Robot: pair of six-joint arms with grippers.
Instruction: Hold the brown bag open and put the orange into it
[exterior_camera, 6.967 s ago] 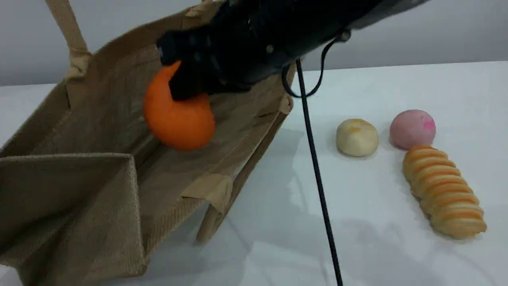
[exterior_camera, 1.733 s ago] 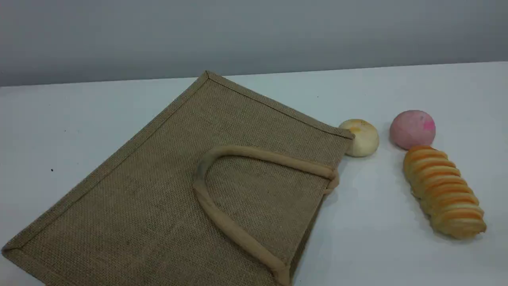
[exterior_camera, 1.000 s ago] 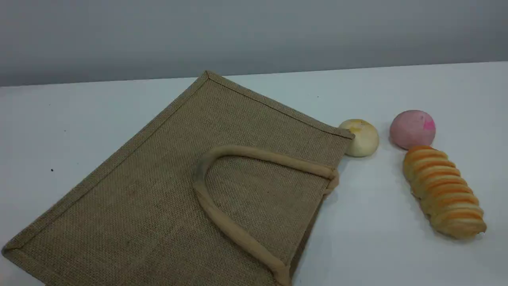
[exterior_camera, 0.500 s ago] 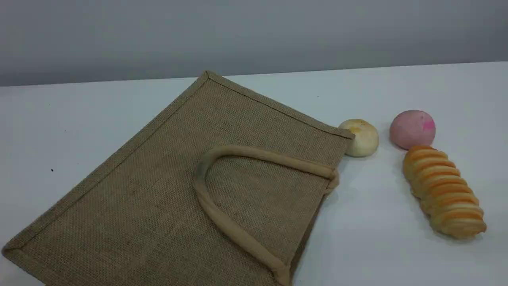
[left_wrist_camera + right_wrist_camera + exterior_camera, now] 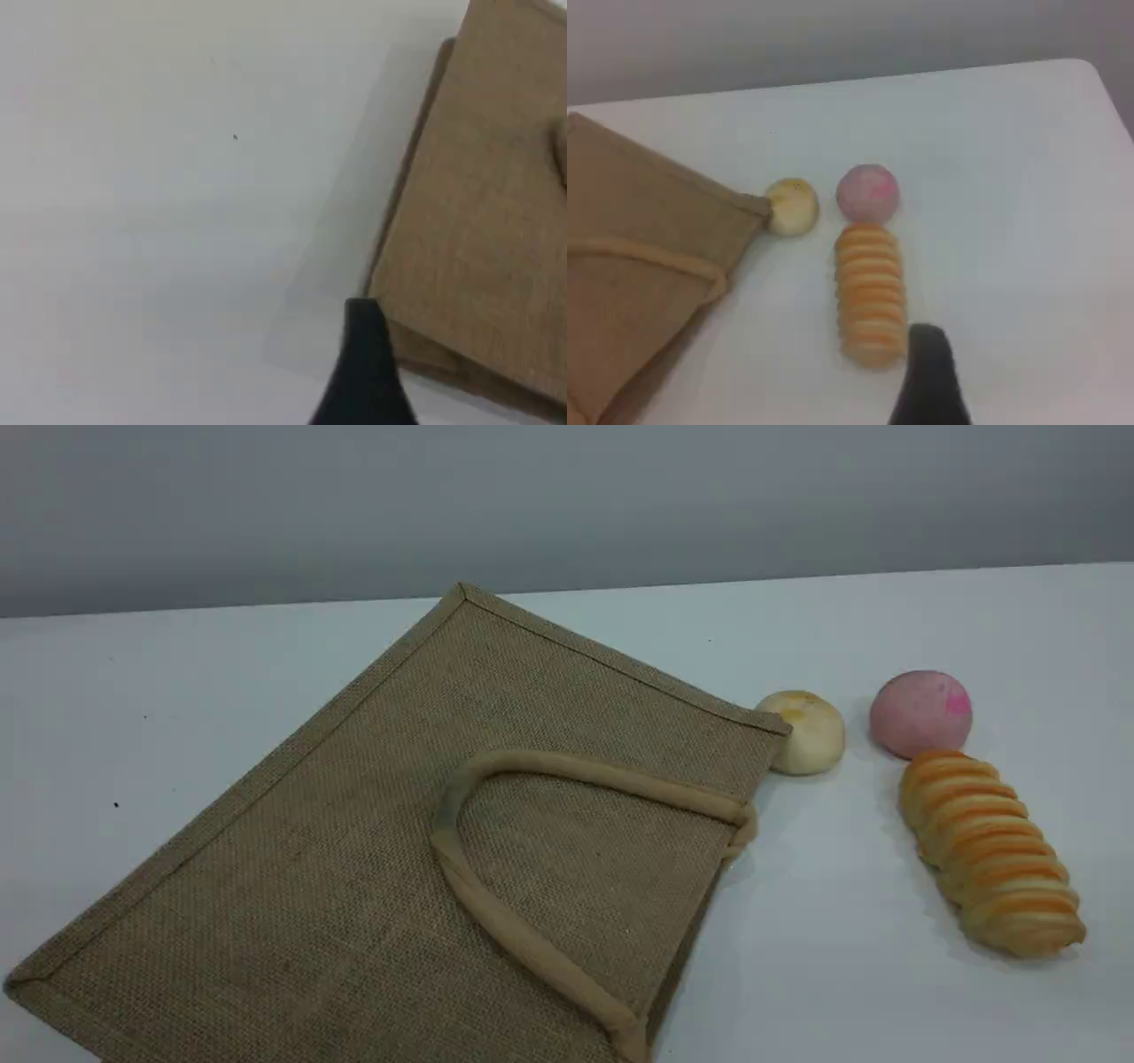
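to the right of my left claw [image 5: 368, 372], just beside its dark fingertip, lies the large flat tan-brown jute bag [image 5: 425, 850], one bound edge and corner close to me on the white table [image 5: 886, 992]. the bag lies flat and closed, its thick beige loop handle [image 5: 496, 912] draped across the top face, so i cannot see inside it; the orange is nowhere in my views. my left claw hangs spread wide over bare table, gripping nothing. up and left of my right claw [image 5: 930, 376], just beside its tip, lies the long orange-striped twisted bread roll [image 5: 870, 294]. beyond it sits the pink round bun [image 5: 867, 191], and left of that the pale yellowish round bun [image 5: 792, 206], touching the bag's corner. my right claw is spread wide too, empty.
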